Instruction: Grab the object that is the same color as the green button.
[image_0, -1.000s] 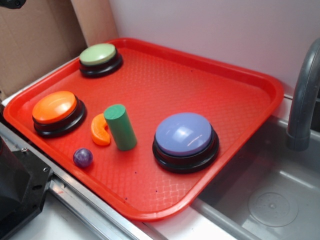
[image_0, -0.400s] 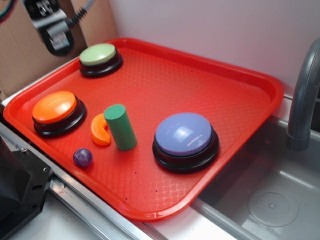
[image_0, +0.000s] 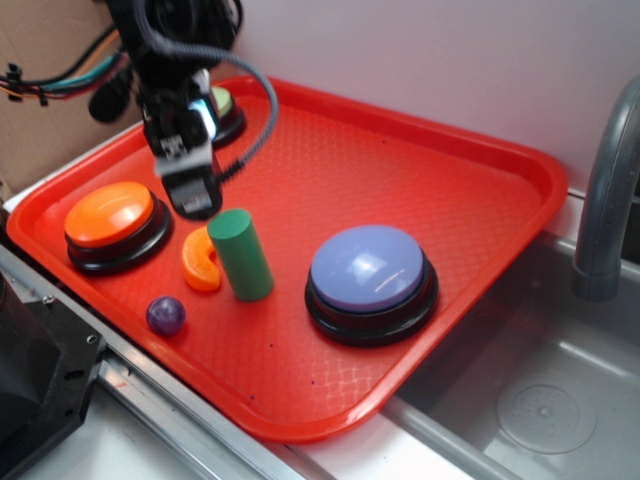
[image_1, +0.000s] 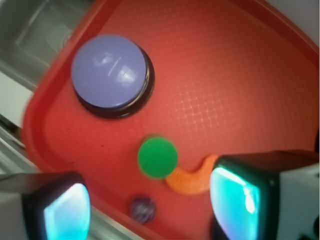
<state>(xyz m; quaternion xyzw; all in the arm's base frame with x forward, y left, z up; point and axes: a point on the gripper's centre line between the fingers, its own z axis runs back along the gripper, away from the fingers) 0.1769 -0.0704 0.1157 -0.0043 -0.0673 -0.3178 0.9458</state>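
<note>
1. A cardboard panel (image_0: 45, 110) is seen at the upper left of the exterior view, with a bundle of cables (image_0: 50, 80) running across it.
2. A black block of hardware (image_0: 35, 385) and a metal rail (image_0: 170, 410) are seen at the lower left, along the near edge of the red tray (image_0: 400, 160).
3. An orange button (image_0: 110, 215) is shown on a black base at the left of the tray; a small purple ball (image_0: 166, 315) lies below it.
4. The gripper (image_0: 190, 190) is shown hanging above the tray at upper left centre, just above the orange crescent (image_0: 200, 262). In the wrist view its two fingers (image_1: 240, 192) are seen at the lower corners, set well apart, with nothing between them.
5. The green button (image_0: 222, 102) is seen at the tray's upper left, largely hidden behind the arm.
6. The green cylinder (image_0: 240, 255) stands slightly tilted at left centre of the tray, just beside the crescent. In the wrist view its round top (image_1: 157, 157) appears at lower centre, between the two fingers but farther off.
7. A lavender-blue button (image_0: 370, 275) is shown to the right of centre.
8. A pale wall (image_0: 420, 60) is seen behind the tray.
9. A grey sink basin (image_0: 540, 390) and a grey faucet (image_0: 605, 190) occupy the right edge.
</note>
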